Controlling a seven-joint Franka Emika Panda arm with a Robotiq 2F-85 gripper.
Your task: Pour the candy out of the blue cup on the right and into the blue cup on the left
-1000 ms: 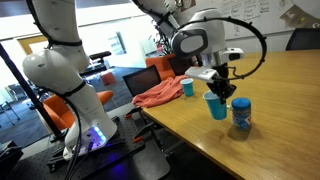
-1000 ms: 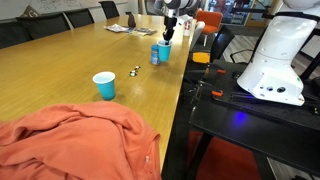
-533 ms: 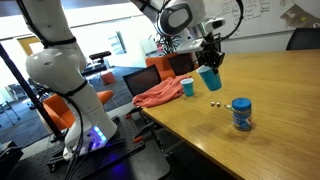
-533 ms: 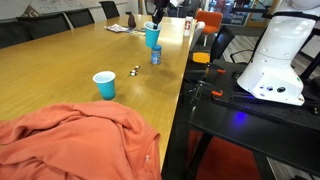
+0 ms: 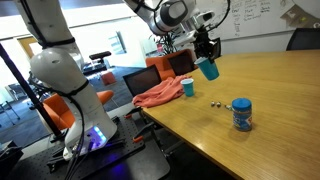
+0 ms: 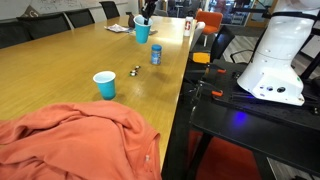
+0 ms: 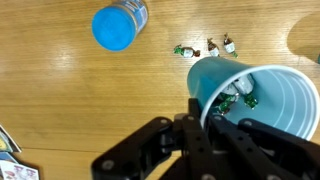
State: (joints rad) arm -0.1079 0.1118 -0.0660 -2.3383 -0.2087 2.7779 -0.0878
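Note:
My gripper (image 5: 206,52) is shut on the rim of a blue paper cup (image 5: 208,69) and holds it tilted, well above the wooden table (image 5: 280,90). In the wrist view the jaws (image 7: 203,113) clamp the cup's wall (image 7: 270,95), and green-wrapped candies (image 7: 240,93) lie inside it. A second blue cup (image 5: 187,88) stands upright near the table edge; it also shows in an exterior view (image 6: 104,85). The held cup appears farther back there (image 6: 142,32). A few loose candies (image 7: 205,47) lie on the table below.
A blue-lidded jar (image 5: 241,113) stands on the table, seen too in the wrist view (image 7: 118,24) and an exterior view (image 6: 156,54). An orange cloth (image 5: 155,95) lies at the table edge by the second cup. Chairs and the robot base (image 6: 275,60) stand beside the table.
My gripper has lifted the blue cup off the table from beside the jar and carried it up and away from the jar. A few candies lie on the table.

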